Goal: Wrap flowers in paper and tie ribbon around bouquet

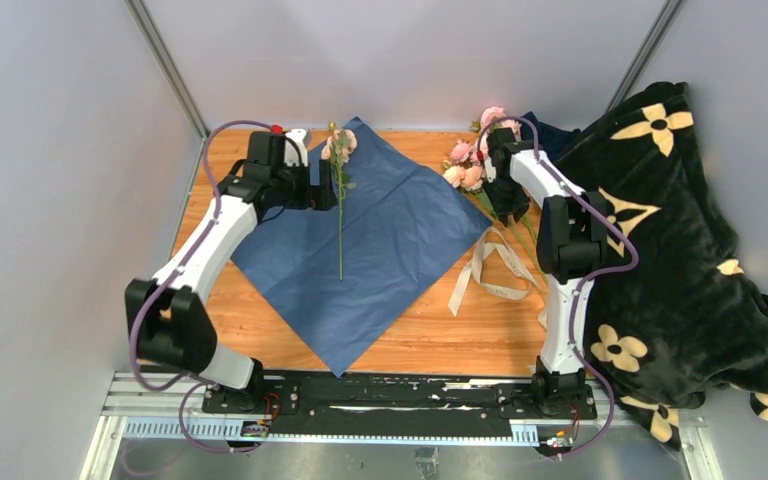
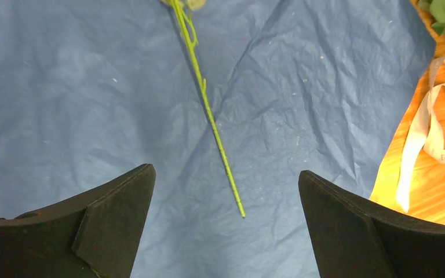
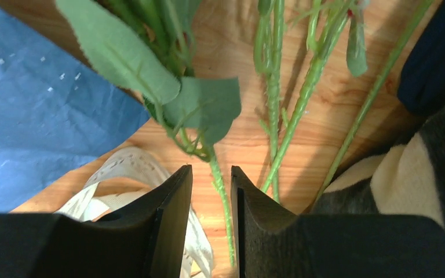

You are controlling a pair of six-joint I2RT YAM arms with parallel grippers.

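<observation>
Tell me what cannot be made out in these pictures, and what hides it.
Left wrist view: the head of the single flower is cut off by the top edge; the ribbon runs off the right edge.
Right wrist view: the blooms of the flowers are cut off at the top; whether the right gripper pinches the stem is unclear.
Top view: that gripper's fingers hide part of the stems below them.
</observation>
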